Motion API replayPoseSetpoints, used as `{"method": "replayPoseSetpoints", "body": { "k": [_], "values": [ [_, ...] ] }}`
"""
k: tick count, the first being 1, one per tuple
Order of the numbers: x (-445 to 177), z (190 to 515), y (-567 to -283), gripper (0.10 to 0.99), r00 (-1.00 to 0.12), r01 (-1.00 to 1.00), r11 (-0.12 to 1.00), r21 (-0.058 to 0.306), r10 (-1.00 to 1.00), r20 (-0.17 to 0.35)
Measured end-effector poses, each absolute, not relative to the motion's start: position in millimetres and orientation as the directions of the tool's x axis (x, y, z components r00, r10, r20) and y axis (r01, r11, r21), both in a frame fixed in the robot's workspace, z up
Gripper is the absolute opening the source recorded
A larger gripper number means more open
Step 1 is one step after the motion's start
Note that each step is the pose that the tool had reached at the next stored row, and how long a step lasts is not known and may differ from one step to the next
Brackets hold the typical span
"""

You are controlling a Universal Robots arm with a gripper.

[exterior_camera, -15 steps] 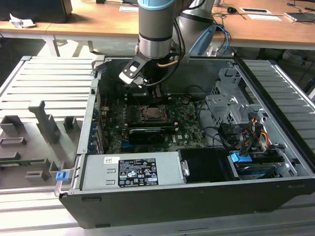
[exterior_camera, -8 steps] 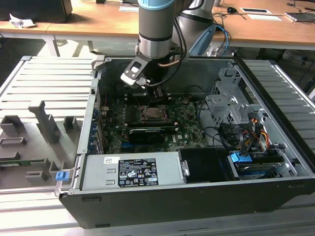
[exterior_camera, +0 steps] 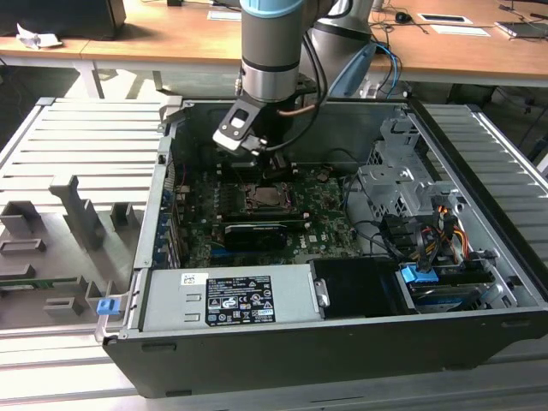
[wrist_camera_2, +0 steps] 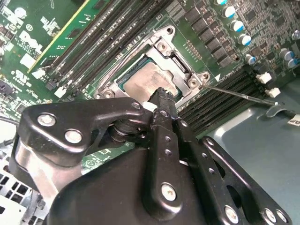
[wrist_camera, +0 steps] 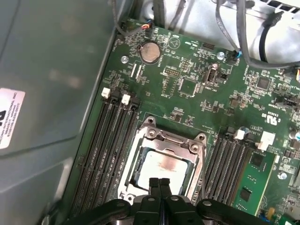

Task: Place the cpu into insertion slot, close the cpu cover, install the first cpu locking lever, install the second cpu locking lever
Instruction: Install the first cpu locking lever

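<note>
Green motherboard (wrist_camera: 187, 89) lies at the bottom of the open computer case (exterior_camera: 282, 364), which stands on a grey ribbed surface (exterior_camera: 77, 128). My claw (wrist_camera: 159, 180) is pinched narrow, fingertips together with nothing between them. In both wrist views the tips sit over the edge of the cpu (wrist_camera: 161, 164); I cannot tell whether they touch it. The chip sits in the insertion slot (exterior_camera: 260, 197), at the middle of the exterior view, with the silver cpu cover (wrist_camera: 131, 161) lying around it.

Long black memory slots (wrist_camera: 108, 150) flank the socket on both sides, close to the claw's links. A thin metal lever (wrist_camera_2: 239, 92) angles out from one corner of the frame over the neighbouring slots. Grey cables (wrist_camera: 243, 42) cross the board's edge near a coin battery (wrist_camera: 151, 52), and a black card (exterior_camera: 255, 233) lies just below the socket in the exterior view.

A black-and-white label (exterior_camera: 240, 300) sits on the power supply (exterior_camera: 171, 300), lower middle of the exterior view, and a white sticker (wrist_camera: 9, 117) on the case's grey wall. I cannot make out their print.
</note>
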State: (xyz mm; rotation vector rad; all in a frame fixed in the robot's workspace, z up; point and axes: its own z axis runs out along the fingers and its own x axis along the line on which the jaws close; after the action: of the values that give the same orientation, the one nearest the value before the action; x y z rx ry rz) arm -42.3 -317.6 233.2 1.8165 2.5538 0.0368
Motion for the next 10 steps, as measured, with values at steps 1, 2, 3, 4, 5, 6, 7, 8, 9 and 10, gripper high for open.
{"method": "replayPoseSetpoints", "body": {
  "k": [1,2,3,4,5,6,7,8,9,10],
  "values": [
    [-42,233,-318,0.106,-0.336,0.942,0.336,0.023,0.942,0.006],
    [-42,233,-318,0.106,-0.348,0.937,0.348,0.023,0.937,0.006],
    [-42,233,-318,0.106,-0.361,0.932,0.361,0.023,0.933,0.005],
    [-42,233,-318,0.106,-0.383,0.924,0.382,0.023,0.924,0.005],
    [-42,233,-318,0.106,-0.406,0.914,0.406,0.023,0.914,0.005],
    [-42,234,-318,0.106,-0.416,0.909,0.416,0.023,0.909,0.005],
    [-42,235,-318,0.106,-0.421,0.907,0.421,0.023,0.907,0.005],
    [-42,238,-318,0.106,-0.424,0.905,0.424,0.022,0.906,0.005],
    [-42,242,-318,0.106,-0.425,0.905,0.425,0.022,0.905,0.005],
    [-42,246,-318,0.106,-0.426,0.905,0.425,0.022,0.905,0.006]
  ]
}}
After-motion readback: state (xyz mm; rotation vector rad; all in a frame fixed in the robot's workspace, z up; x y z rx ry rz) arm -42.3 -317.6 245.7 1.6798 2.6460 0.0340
